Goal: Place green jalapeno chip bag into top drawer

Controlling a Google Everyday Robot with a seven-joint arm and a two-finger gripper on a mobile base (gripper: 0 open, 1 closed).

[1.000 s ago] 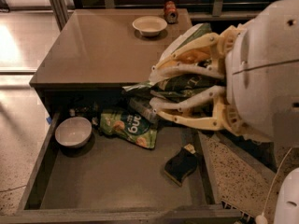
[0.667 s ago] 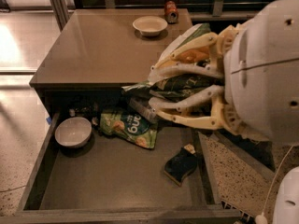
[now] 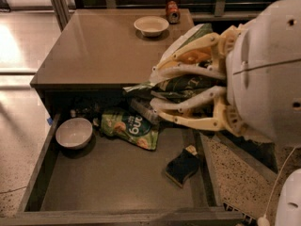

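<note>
The gripper (image 3: 154,89) is seen at the right of the view, over the back right part of the top drawer (image 3: 108,185) and level with the front edge of the table (image 3: 94,51). Its cream fingers (image 3: 188,72) are drawn in from above and below on the green jalapeno chip bag (image 3: 181,84), which is clamped between them, clear of the drawer floor. The bag is crumpled. Its long axis is seen to run from the upper right, where a pale corner rises behind the upper finger, down to the lower left, where a dark green end juts out past the fingertips toward the table edge.

The drawer is pulled out. Below and left of the gripper, a brighter green pouch (image 3: 129,127) lies flat on its floor, just under the bag's jutting end. Farther left a white bowl (image 3: 74,133) is set upright near the left wall. Below the gripper a black sponge-like block (image 3: 182,166) lies by the right wall. Small dark items at the back cannot be made out.

Above and left of the gripper, on the table top, a second bowl (image 3: 151,25) and a small reddish can (image 3: 172,12) are set close together.
</note>
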